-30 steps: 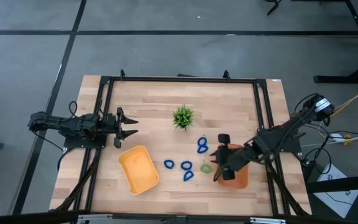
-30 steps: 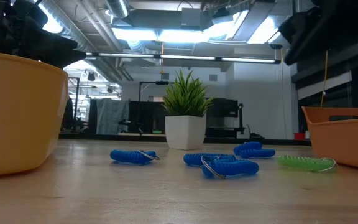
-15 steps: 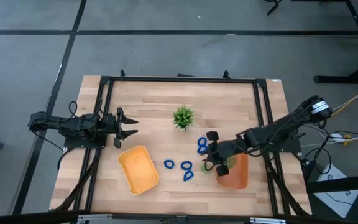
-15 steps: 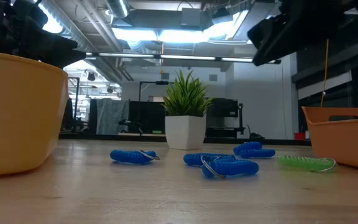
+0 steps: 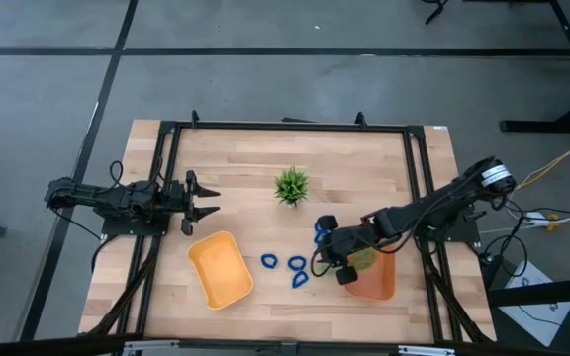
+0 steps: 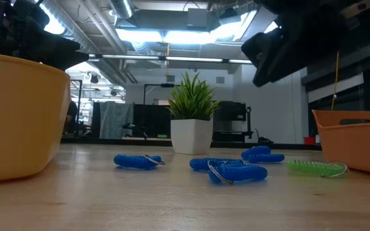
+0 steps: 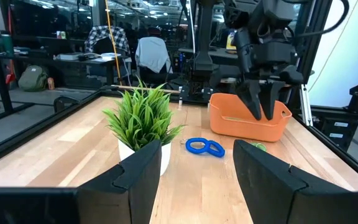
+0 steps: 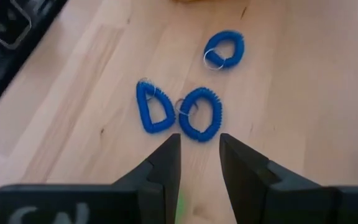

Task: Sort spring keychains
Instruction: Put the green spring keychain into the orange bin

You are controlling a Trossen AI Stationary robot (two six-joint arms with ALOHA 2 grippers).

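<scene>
Several dark blue spring keychains lie flat on the wood between the two trays (image 5: 269, 261) (image 5: 298, 271) (image 5: 321, 231); the right wrist view shows three of them (image 8: 199, 114). One light green keychain (image 6: 317, 168) lies next to the orange tray (image 5: 374, 282). My right gripper (image 5: 320, 259) hangs open above the table beside that tray, over the green keychain, a sliver of which shows between its fingers (image 8: 180, 211). My left gripper (image 5: 204, 203) waits open near the table's left side, just beyond the yellow tray (image 5: 221, 269).
A small potted artificial plant (image 5: 291, 185) stands on the table's far half, behind the keychains. Dark frame rails run along the table's left and right edges. Bare wood lies between the yellow tray and the blue keychains.
My right gripper has swung from over the orange tray toward the table's left and now hangs over the green keychain beside the tray. The keychains and trays have stayed put.
</scene>
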